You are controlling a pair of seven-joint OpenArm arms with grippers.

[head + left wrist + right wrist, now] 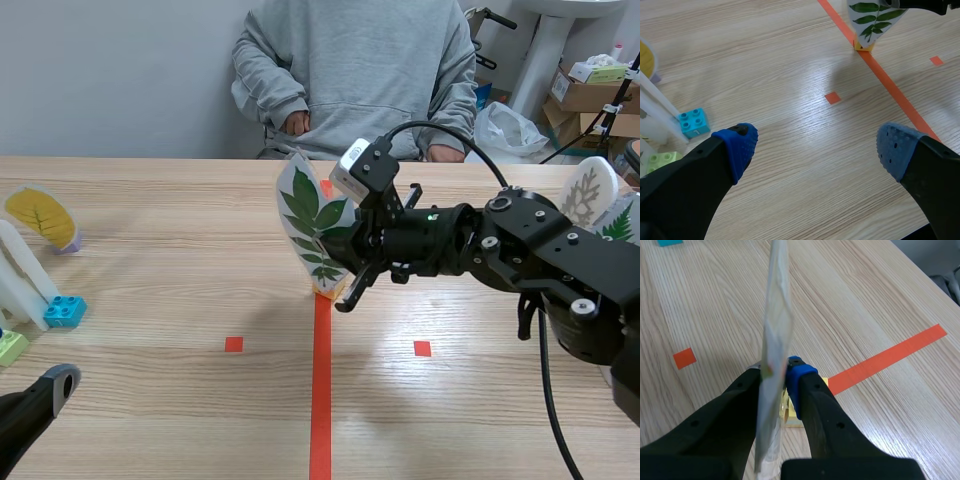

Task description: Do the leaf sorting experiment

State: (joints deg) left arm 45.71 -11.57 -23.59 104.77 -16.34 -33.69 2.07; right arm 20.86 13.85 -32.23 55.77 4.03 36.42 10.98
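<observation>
The leaf card [308,215] for the task stands upright at the middle of the table [160,250], on the orange-red tape line [321,400]. It is white and shows a green leaf with many leaflets. My right gripper [350,265] comes in from the right and pinches the card's lower edge, hiding that corner of the print in the scene view. In the right wrist view I see the card edge-on between the two fingers, so its picture is hidden, and a small yellow block [790,412] peeks out under it, mostly covered by the fingers. My left gripper [815,147] hangs low over the near left of the table with its blue pads spread wide and nothing between them; in the scene view it is cut off at the corner. At the far left stands a yellow leaf card [42,215], and nearer me a blue block [64,311] and a green block [10,347] hold white cards that are partly out of frame. Two more leaf cards [588,192] at the far right are partly hidden by my right arm. A person [355,70] in a grey sweatshirt sits across the table. The print on the cardboard boxes [590,90] behind is too small to read.
</observation>
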